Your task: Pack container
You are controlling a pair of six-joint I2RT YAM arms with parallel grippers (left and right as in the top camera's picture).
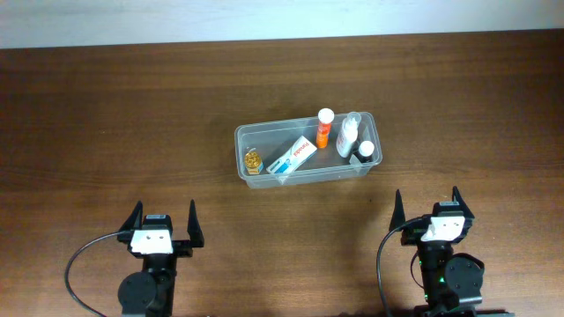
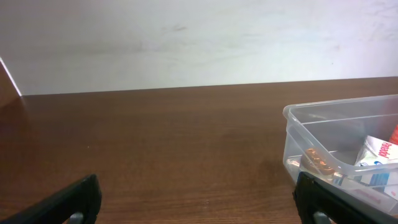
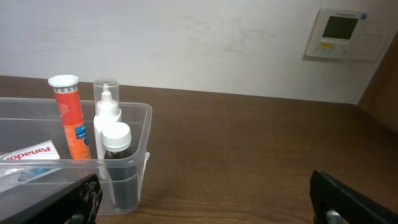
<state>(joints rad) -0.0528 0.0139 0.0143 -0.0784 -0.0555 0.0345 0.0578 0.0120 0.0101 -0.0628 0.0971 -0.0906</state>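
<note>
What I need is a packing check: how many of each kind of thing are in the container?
In the container:
Bottles: 2, namely spray bottle, white-capped bottle
Small amber blister pack: 1
Orange tube: 1
White and blue box: 1
Total: 5

The container [image 1: 282, 124] sat on the brown counter [image 1: 132, 106], holding an amber blister pack [image 1: 253, 160], a white-and-blue box [image 1: 293, 157], an orange tube [image 1: 324, 129], a spray bottle [image 1: 348, 136] and a white-capped bottle [image 1: 365, 151]. The left hand [image 1: 165, 211] and right hand [image 1: 426, 198] sat well apart from it, fingers spread, empty.
</note>
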